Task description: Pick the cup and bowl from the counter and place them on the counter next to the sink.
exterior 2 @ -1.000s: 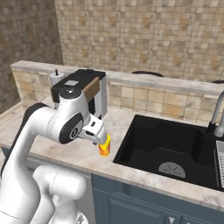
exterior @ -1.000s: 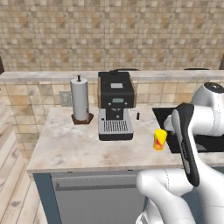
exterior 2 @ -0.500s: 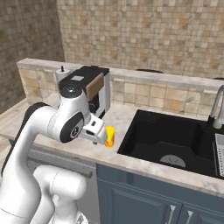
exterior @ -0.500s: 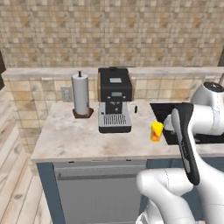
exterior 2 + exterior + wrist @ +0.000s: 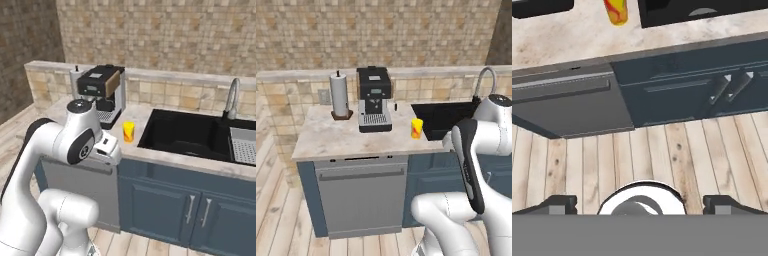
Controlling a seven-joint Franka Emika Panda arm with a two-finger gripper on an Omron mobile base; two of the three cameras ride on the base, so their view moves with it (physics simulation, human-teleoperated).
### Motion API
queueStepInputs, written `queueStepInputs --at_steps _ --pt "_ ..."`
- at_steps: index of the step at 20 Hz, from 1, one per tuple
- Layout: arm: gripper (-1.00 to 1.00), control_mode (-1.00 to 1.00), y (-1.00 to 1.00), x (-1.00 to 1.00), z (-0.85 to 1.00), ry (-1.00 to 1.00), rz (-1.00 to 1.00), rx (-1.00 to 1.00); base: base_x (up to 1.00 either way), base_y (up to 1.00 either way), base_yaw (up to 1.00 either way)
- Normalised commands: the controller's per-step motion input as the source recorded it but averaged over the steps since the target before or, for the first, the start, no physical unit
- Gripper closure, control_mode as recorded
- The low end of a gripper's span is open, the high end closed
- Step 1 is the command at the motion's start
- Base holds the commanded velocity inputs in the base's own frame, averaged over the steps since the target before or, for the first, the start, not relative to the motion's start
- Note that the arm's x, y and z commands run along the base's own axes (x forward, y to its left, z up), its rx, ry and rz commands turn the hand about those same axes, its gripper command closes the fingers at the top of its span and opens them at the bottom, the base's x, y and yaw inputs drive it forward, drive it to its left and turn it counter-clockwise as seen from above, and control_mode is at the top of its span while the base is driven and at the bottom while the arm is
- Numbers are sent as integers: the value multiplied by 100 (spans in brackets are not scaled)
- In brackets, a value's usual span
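Item: cup (image 5: 416, 128), small, yellow with an orange-red tint, upright on the counter (image 5: 331, 137) just beside the sink (image 5: 190, 132). Likely light, rigid and smooth; you should pinch it across the side walls. Gripper (image 5: 639, 204): fingers spread wide, empty, well apart from the cup. Change: the base has driven, shifting the whole scene.

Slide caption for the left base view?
Yellow cup stands on the counter between coffee machine and sink.

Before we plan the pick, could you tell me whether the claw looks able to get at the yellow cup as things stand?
Probably yes: the cup stands alone on the counter between coffee machine and sink, nothing crowding it. The claw is open but faces the floor.
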Motion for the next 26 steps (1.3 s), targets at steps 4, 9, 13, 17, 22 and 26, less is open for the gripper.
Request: queueStepInputs --at_steps 4,9,13,17,22,26 --pt "-100 100 0 0 0 0 0 0 0 -49 -53" --pt "-100 100 0 0 0 0 0 0 1 -70 -74" --pt "-100 100 0 0 0 0 0 0 11 -69 -78" --pt "-100 100 0 0 0 0 0 0 12 -68 -79" --pt "-100 100 0 0 0 0 0 0 12 -72 -79" --pt "-100 100 0 0 0 0 0 0 10 -76 -77"
